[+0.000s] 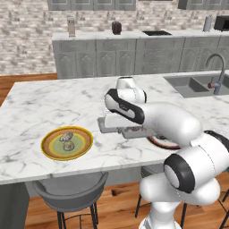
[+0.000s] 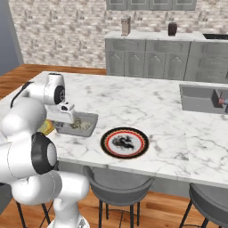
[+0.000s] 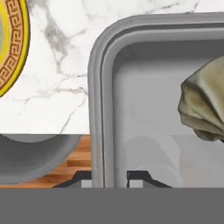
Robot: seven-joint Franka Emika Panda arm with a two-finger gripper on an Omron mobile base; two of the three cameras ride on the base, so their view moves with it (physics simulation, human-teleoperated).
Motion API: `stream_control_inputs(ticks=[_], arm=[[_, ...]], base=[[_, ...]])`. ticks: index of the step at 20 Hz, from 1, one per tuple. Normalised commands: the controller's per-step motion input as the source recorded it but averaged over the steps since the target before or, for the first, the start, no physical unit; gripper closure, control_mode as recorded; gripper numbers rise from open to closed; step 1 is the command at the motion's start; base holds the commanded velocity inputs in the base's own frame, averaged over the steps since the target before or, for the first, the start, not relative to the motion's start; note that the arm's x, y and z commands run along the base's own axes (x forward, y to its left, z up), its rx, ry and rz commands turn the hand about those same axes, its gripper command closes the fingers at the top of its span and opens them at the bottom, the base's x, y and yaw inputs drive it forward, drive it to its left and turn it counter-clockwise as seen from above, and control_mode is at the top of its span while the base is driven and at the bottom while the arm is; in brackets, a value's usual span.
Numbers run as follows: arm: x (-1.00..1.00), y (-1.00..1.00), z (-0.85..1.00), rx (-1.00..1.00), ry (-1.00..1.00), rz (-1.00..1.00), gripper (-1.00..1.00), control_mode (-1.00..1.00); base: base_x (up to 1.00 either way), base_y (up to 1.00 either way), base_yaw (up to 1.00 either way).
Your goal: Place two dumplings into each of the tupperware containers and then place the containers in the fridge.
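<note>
A grey tupperware container (image 3: 105,87) has its left wall between the fingertips of my gripper (image 3: 109,180), which is shut on that wall. One pale crimped dumpling (image 3: 203,107) lies inside at the right. The container's near end reaches past the counter's edge, so it seems held slightly above the marble. From the right base, the same container (image 2: 87,127) sits under my hand with dumplings (image 2: 79,124) in it. Two more dumplings (image 1: 67,141) rest on the round yellow plate (image 1: 53,150) to the left. My forearm hides most of the container (image 1: 107,125) from the left base.
A black-and-red rimmed plate (image 2: 124,142) lies on the island counter (image 2: 147,102) just right of the container. A sink (image 1: 192,85) with a tap is at the far right. Grey stools (image 1: 71,190) stand below the counter's near edge.
</note>
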Motion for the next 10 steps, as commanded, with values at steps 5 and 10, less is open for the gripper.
stream_control_inputs(ticks=[5,10], arm=[[-0.28,-0.35,0.28,-0.03,0.00,0.36,1.00,-1.00],[-0.39,-0.17,0.27,-0.05,0.01,0.47,1.00,-1.00]], base=[[0.00,0.00,0.00],[0.00,0.00,0.00]])
